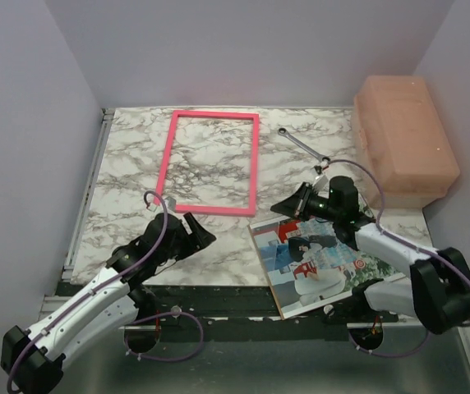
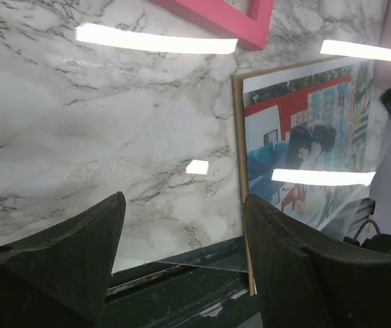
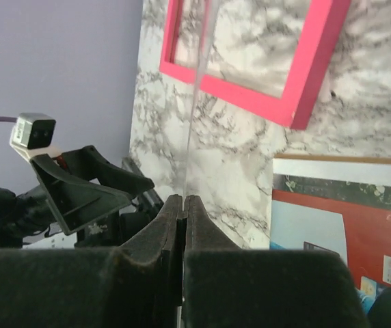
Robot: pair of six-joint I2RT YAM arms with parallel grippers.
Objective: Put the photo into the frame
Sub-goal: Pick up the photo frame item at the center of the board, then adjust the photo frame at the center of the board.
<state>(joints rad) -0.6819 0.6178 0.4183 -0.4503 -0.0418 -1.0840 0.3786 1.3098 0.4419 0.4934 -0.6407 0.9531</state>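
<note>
A white-and-grey marble-patterned tabletop (image 1: 128, 164) carries everything. The step in hand appears to be handling a thin, rigid clear sheet (image 3: 193, 102). The right gripper (image 3: 184, 205) pinches it by one edge, dark fingers pressed tight together. From that pinch the sheet reaches toward the left arm, over bare marble on the near side of the frame. Doing this well probably means a firm pinch, because the sheet looks slick. It also calls for slow, level travel, because a one-edge hold lets the far side sag or swing. The left gripper (image 2: 184, 205) holds nothing, its two black wedge-shaped fingers spread wide. It hangs near the sheet's free side and could steady it.

A large peach-coloured block (image 1: 403, 135), soft-looking with rounded corners, sits at the far right. The thin, rectangular, bright pink frame (image 1: 206, 208) lies flat mid-table, pink face up, with marble showing through its opening. The glossy rectangular photo (image 1: 317, 263), red and blue with figures, lies face up at the near right on a brown fibreboard panel (image 2: 242, 181). It lies just beside the frame's near right corner, not touching. A small metal spanner (image 1: 301, 146) lies beyond the right gripper.
</note>
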